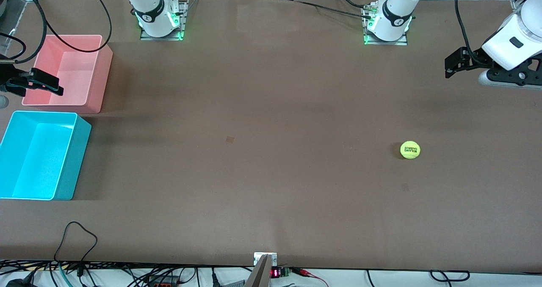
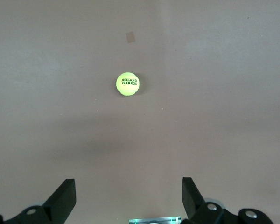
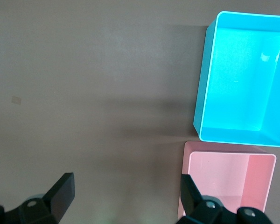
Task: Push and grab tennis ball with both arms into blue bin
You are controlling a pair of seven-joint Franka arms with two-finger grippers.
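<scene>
The yellow-green tennis ball (image 1: 410, 150) (image 2: 128, 84) with black lettering rests on the brown table toward the left arm's end. My left gripper (image 1: 449, 67) (image 2: 128, 184) hangs open over bare table at that end, well apart from the ball, with nothing between its fingers. The blue bin (image 1: 78, 160) (image 3: 203, 93) stands empty at the right arm's end, near the table's edge. My right gripper (image 1: 57, 86) (image 3: 127, 179) hangs open and empty in the air over the edge of the pink bin (image 1: 99, 79) (image 3: 224, 182).
The pink bin, also empty, stands beside the blue bin, farther from the front camera. Two small tape marks (image 1: 230, 139) (image 1: 405, 187) lie on the table. A looped black cable (image 1: 76, 236) and a small device (image 1: 265, 259) sit at the front edge.
</scene>
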